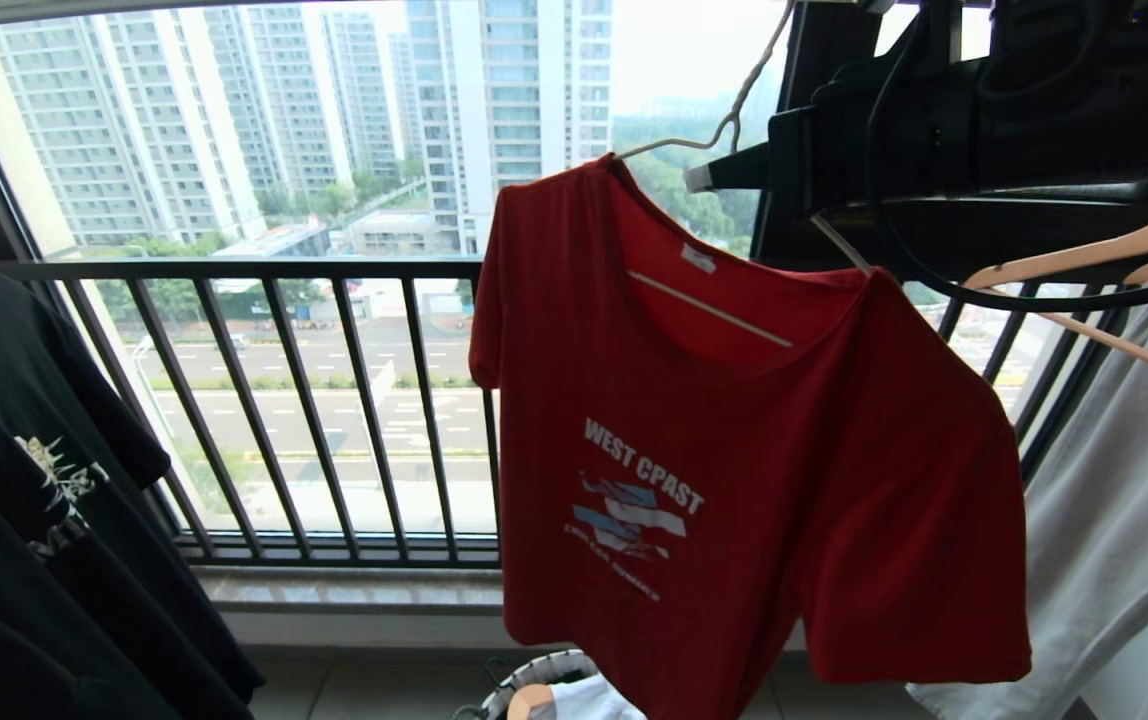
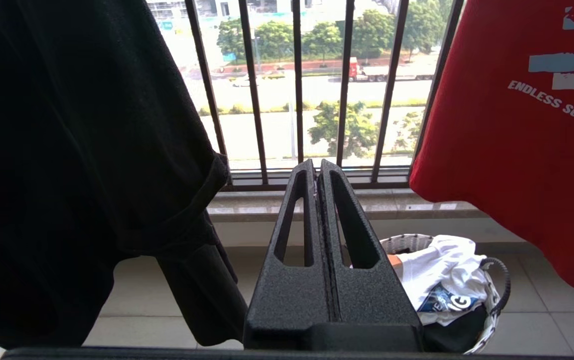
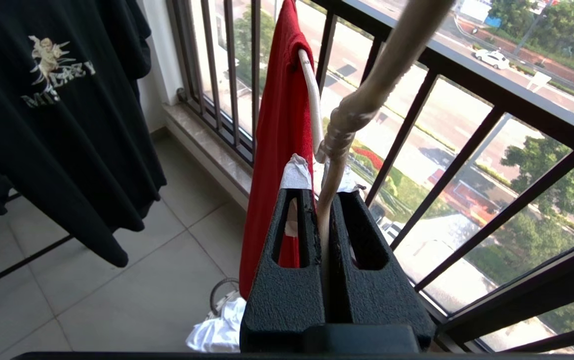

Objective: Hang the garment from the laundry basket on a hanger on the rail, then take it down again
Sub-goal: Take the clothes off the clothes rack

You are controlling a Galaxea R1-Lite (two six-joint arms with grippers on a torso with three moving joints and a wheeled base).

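a: where's the garment [image 1: 734,470]?
b: it hangs on the hanger [image 1: 734,120] in front of the window railing [image 1: 314,400], tilted, its left shoulder higher than its right. its lower hem ends above the laundry basket [image 1: 534,672] on the floor.
a: and the right gripper [image 3: 324,192]?
b: up high at the right, its jaws pinched tight on the hanger's wire just below the twisted neck. the red cloth hangs just beside one finger [image 3: 294,225].
a: the left gripper [image 2: 316,167]?
b: low down, jaws pressed together with nothing between them, pointing at the railing bars and the stone sill [image 2: 247,205].
a: room at the sides?
b: toward the left there is an open gap of bare railing between the red sleeve and the black t-shirt [image 1: 24,480]. toward the right it is crowded: the red sleeve edge lies near the pale grey garment [image 1: 1124,500], and the wooden hangers [image 1: 1114,250] sit just beside the right arm.
a: below?
b: tiled floor [image 3: 132,280], with the basket holding white cloth [image 2: 442,272] near the railing.
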